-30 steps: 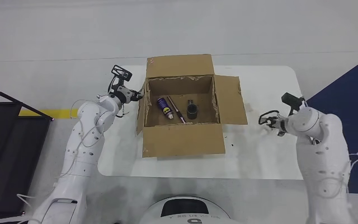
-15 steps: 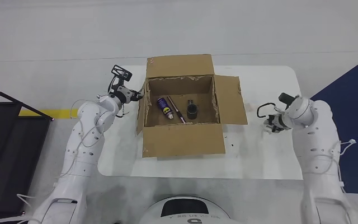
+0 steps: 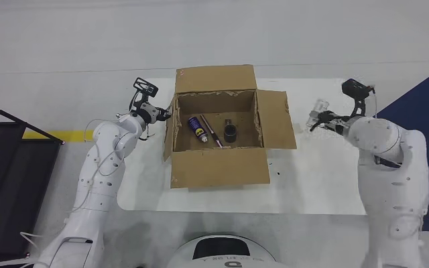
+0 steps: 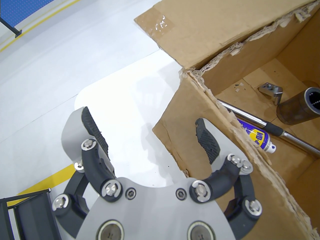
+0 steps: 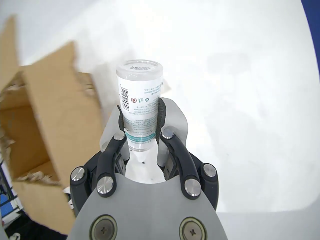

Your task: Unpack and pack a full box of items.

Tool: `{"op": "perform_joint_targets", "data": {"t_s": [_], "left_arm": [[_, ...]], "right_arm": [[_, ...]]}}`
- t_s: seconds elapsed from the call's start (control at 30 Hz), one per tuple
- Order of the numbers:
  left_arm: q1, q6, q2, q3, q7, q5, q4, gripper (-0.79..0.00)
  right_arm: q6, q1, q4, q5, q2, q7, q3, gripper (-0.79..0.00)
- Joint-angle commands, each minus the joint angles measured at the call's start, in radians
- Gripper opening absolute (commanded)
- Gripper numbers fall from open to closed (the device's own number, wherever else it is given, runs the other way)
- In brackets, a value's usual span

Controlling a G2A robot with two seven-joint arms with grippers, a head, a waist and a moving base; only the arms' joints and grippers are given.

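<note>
The right pincer (image 5: 140, 113) is pressed together on a white tube (image 5: 140, 86). Its two pads clamp the tube's lower half, the clear flat cap (image 5: 139, 69) points away from the wrist, and the narrow end sits back between the finger links. In the top view this pincer (image 3: 323, 119) holds the tube (image 3: 316, 110) above the white table (image 3: 315, 181), just off the outer edge of the cardboard box's (image 3: 221, 167) nearest side flap (image 3: 276, 120).

The left pincer (image 4: 143, 126) is spread wide and holds nothing. A hanging side flap of the box (image 4: 225, 26) reaches into the gap between its pads, close to one finger (image 4: 207, 138); whether it touches cannot be told. Beyond that finger, on the box floor, lie a blue and yellow spray can (image 4: 255, 136), a metal rod with a black grip (image 4: 262, 123) beside it, a dark cylinder (image 4: 297, 106) farther in, and a small metal block (image 4: 271, 89) next to the cylinder. From above, the left pincer (image 3: 161, 115) sits at the box's side opposite the tube.
</note>
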Motion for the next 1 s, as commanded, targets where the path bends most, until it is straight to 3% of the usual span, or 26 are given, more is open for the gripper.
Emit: {"op": "perform_joint_targets", "data": {"t_s": [0.0,0.1,0.2,0.4,0.63,0.87,0.9,0.93,0.97], "left_arm": [[0.000,0.000,0.000,0.000,0.000,0.000,0.000,0.000],[0.000,0.000,0.000,0.000,0.000,0.000,0.000,0.000],[0.000,0.000,0.000,0.000,0.000,0.000,0.000,0.000],[0.000,0.000,0.000,0.000,0.000,0.000,0.000,0.000],[0.000,0.000,0.000,0.000,0.000,0.000,0.000,0.000],[0.000,0.000,0.000,0.000,0.000,0.000,0.000,0.000],[0.000,0.000,0.000,0.000,0.000,0.000,0.000,0.000],[0.000,0.000,0.000,0.000,0.000,0.000,0.000,0.000],[0.000,0.000,0.000,0.000,0.000,0.000,0.000,0.000]], "right_arm": [[-0.103,-0.013,-0.065,0.103,-0.006,-0.098,-0.033,-0.785],[-0.253,0.039,-0.042,0.161,-0.012,-0.162,-0.136,-0.785],[-0.319,0.160,0.040,0.134,-0.023,-0.171,-0.286,-0.785],[-0.352,0.423,0.304,0.114,-0.069,-0.183,-0.574,-0.785],[-0.354,0.628,0.558,0.090,-0.144,-0.182,-0.844,-0.785],[-0.304,0.782,0.790,0.138,-0.227,-0.016,-1.023,-0.785],[-0.303,0.799,0.817,0.146,-0.239,-0.011,-1.038,-0.727],[-0.301,0.814,0.841,0.146,-0.249,-0.010,-1.054,-0.606],[-0.301,0.826,0.863,0.150,-0.259,-0.011,-1.068,-0.557]]}}
